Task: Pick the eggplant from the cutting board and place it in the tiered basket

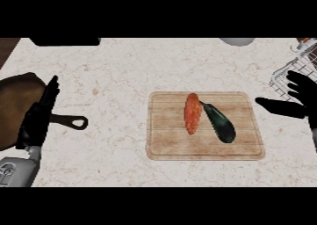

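A dark green-black eggplant [220,123] lies slanted on the wooden cutting board [177,147], right beside an orange carrot [192,113]. The wire tiered basket [299,66] shows at the right edge, partly cut off. My right hand [304,100] hovers just right of the board, fingers straight and thumb pointing left toward the eggplant, holding nothing. At the left edge my left hand [39,116] rests open, fingers up, over a pan.
A dark brown frying pan [12,110] with a black handle [71,121] sits at the left. A black object [65,41] lies along the counter's far edge, and a grey round object [238,41] farther right. Bare marble counter surrounds the board.
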Tool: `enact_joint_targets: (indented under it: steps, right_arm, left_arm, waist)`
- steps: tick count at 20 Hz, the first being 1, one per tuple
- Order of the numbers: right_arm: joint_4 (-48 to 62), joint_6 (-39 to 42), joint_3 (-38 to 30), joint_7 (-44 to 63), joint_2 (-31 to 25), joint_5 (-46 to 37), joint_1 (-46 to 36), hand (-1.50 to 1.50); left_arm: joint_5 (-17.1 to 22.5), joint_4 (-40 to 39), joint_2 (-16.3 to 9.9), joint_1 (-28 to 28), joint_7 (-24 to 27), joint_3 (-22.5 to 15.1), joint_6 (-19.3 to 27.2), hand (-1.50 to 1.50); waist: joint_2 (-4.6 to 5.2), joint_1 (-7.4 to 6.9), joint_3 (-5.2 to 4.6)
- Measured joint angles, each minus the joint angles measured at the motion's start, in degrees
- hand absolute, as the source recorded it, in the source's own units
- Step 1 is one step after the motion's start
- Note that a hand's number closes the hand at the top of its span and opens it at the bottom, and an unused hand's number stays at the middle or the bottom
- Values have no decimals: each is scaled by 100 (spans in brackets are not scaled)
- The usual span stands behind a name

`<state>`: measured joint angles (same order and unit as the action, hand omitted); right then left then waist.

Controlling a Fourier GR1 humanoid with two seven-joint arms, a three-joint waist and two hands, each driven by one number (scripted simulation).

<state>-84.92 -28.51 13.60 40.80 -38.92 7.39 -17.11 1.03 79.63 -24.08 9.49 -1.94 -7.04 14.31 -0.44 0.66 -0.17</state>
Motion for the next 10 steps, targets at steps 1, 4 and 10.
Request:
enact_joint_targets:
  steps: [1,4,10]
  right_arm:
    - [-113,230,54,266,-168,31,-89,-150]
    - [-244,1178,234,852,-641,280,-383,-150]
    - [-176,2643,625,1887,-950,893,-1385,-150]
  left_arm:
    - [-7,19,-6,-14,18,10,-3,0]
    - [-50,27,34,68,-17,-17,8,0]
    - [-99,168,37,130,-113,-72,-66,0]
  waist:
    - [2,-17,-1]
    - [23,-75,-1]
    - [55,-252,1]
